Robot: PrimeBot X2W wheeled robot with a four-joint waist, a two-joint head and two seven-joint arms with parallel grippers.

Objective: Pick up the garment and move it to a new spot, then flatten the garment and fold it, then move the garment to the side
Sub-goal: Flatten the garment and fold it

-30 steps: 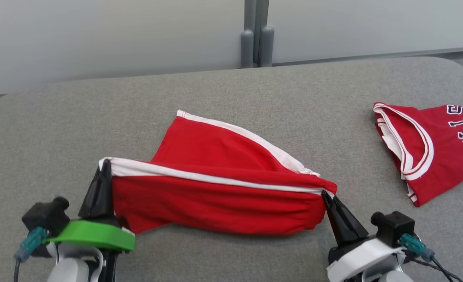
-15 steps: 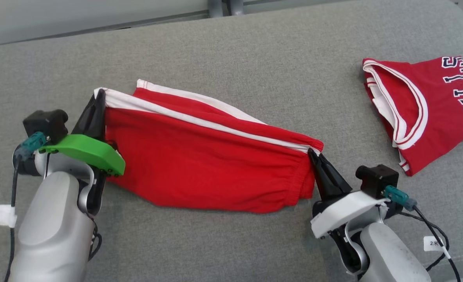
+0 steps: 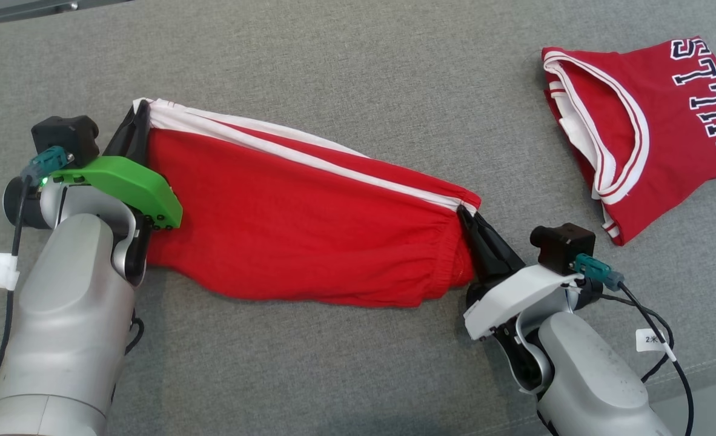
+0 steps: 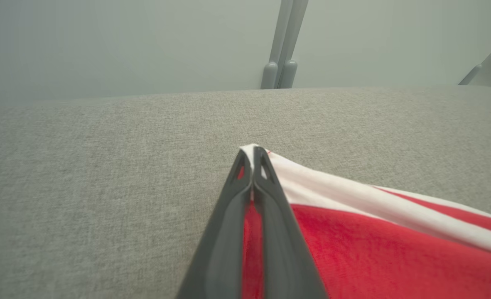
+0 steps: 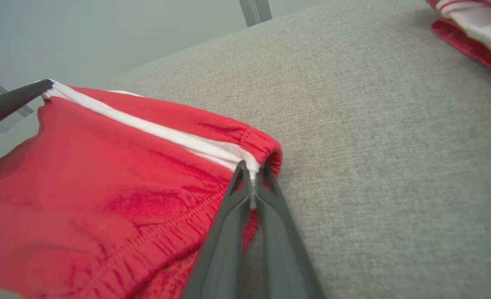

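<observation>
Head camera pitched down over the last 1 s: the scene slid toward 12 o'clock in the head view. Left forearm (image 3: 61, 315) and right forearm (image 3: 594, 381) came in at 7 and 5 o'clock.

Left gripper (image 3: 142, 108) and right gripper (image 3: 462, 211) carried the pinched striped edge of the shorts (image 3: 297, 236) toward 12 o'clock, over the lower layer. The red flap that jutted out at 12 is nearly covered; 1 narrow strip is left.

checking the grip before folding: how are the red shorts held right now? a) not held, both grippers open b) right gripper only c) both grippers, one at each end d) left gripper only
c: the left gripper is shut on the white-trimmed corner of the red shorts, and the right gripper is shut on their waistband end.
</observation>
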